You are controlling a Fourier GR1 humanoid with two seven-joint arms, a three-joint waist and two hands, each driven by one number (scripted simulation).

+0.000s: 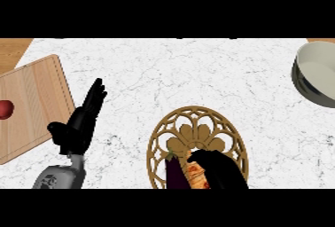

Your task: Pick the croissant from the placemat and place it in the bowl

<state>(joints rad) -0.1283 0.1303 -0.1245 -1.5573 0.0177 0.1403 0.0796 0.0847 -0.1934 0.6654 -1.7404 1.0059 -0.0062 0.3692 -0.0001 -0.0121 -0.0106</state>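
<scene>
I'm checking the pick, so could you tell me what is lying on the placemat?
On the placemat lie a croissant and a dark eggplant; the right hand covers part of the croissant.

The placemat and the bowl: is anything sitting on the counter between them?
No. In the head view the stretch from the placemat up to the bowl shows only bare white marble counter.

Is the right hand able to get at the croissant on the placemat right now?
Probably yes. The right hand is already over the placemat, its fingers curled down onto the croissant. The eggplant lies close on the other side, but nothing blocks the hand.
</scene>
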